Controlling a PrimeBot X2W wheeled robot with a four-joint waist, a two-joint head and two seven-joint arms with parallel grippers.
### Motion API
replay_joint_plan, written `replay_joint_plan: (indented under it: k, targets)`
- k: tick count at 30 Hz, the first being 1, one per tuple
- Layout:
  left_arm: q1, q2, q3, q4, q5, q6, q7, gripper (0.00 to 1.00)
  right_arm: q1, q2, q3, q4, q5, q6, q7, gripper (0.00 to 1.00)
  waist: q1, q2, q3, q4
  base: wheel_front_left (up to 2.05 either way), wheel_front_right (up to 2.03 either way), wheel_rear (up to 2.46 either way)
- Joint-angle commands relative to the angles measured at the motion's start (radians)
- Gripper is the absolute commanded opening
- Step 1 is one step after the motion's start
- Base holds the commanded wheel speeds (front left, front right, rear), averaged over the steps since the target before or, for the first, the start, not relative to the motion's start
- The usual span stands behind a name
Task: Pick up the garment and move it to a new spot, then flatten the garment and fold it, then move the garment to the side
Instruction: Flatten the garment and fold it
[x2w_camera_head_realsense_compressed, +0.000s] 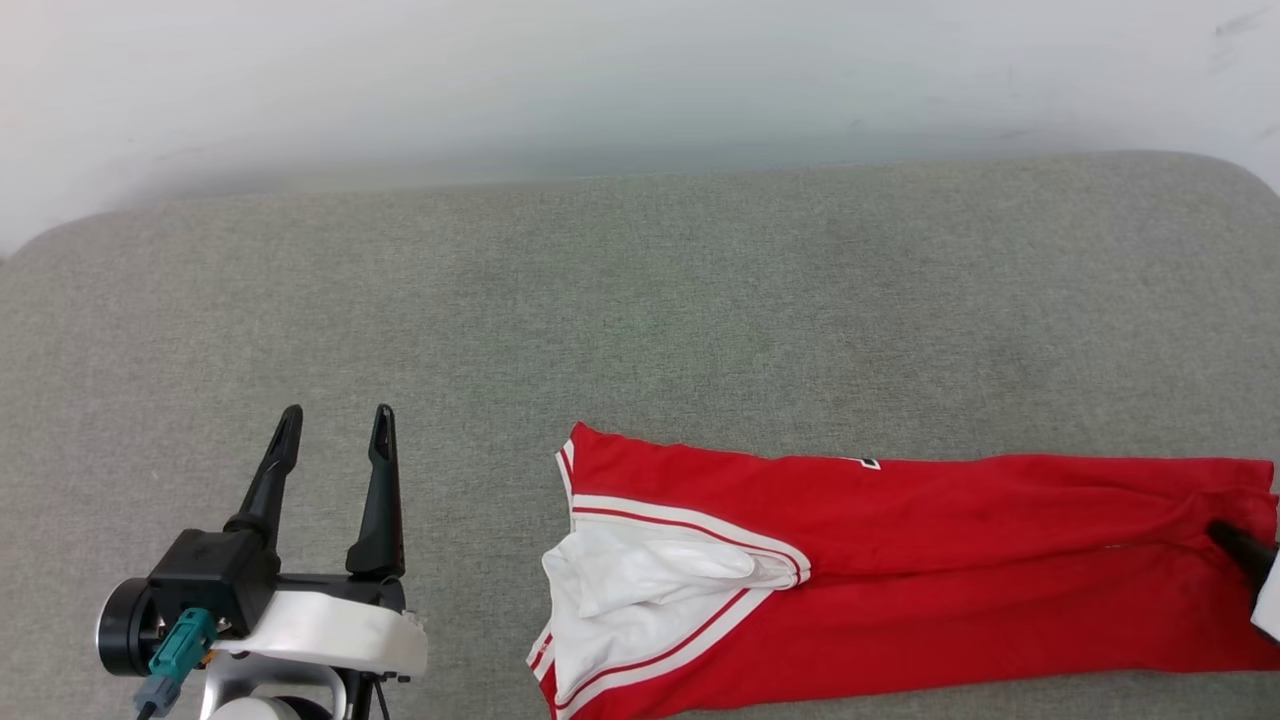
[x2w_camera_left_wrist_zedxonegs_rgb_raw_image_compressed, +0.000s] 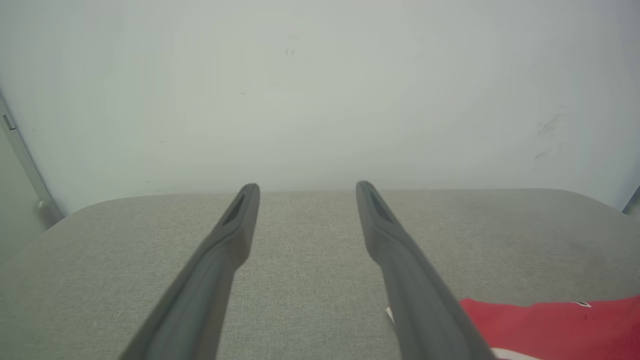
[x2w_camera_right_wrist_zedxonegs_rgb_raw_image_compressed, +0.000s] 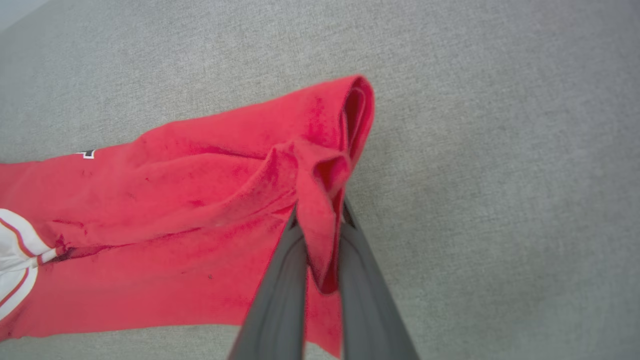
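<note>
Between the pressed-together tips of the right gripper (x2w_camera_right_wrist_zedxonegs_rgb_raw_image_compressed: 320, 215) sits only a thin bunched fold of the garment (x2w_camera_right_wrist_zedxonegs_rgb_raw_image_compressed: 200, 215), which lies flat leftward toward the spread, empty left gripper (x2w_camera_head_realsense_compressed: 335, 420), so a brisk pull may slip it free.

Beyond the garment (x2w_camera_head_realsense_compressed: 950, 560) the grey cushion (x2w_camera_head_realsense_compressed: 640, 300) lies bare; the wall (x2w_camera_head_realsense_compressed: 640, 80) blocks its far edge.

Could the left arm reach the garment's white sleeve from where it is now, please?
Probably yes: the left gripper stands with jaws open just beside the white sleeve, with only bare grey cushion between them.
</note>
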Motion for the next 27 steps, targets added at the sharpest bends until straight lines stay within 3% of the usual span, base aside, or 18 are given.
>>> replay_joint_plan:
  k: [1, 9, 16, 21, 27]
  targets:
    - [0.009, 0.005, 0.002, -0.004, 0.001, 0.001, 0.000, 1.00, 0.003, 0.020, -0.032, -0.016, 0.017, 0.000, 0.026, 0.00, 0.0001, 0.0000, 0.001, -0.007, 0.00, 0.00, 0.00]
    - [-0.009, 0.008, -0.009, -0.010, 0.003, -0.002, 0.008, 1.00, -0.030, 0.220, -0.076, -0.095, 0.313, 0.000, 0.258, 0.00, 0.0001, 0.0000, 0.004, -0.002, 0.00, 0.00, 0.00]
    - [-0.027, 0.001, -0.023, -0.008, 0.005, -0.010, 0.010, 1.00, -0.027, 0.320, -0.063, -0.107, 0.480, 0.000, 0.379, 0.00, 0.0001, 0.0000, 0.012, 0.037, 0.00, 0.00, 0.00]
    - [-0.054, -0.012, -0.040, -0.004, -0.001, -0.028, 0.012, 1.00, -0.049, 0.345, 0.005, -0.059, 0.567, 0.000, 0.379, 0.00, 0.0001, 0.0000, 0.040, 0.093, 0.00, 0.00, 0.00]
    - [-0.088, -0.025, -0.052, 0.013, -0.002, -0.051, 0.002, 1.00, -0.091, 0.346, 0.177, 0.010, 0.684, 0.000, 0.291, 0.00, 0.0001, 0.0000, 0.078, 0.143, 0.00, 0.00, 0.00]
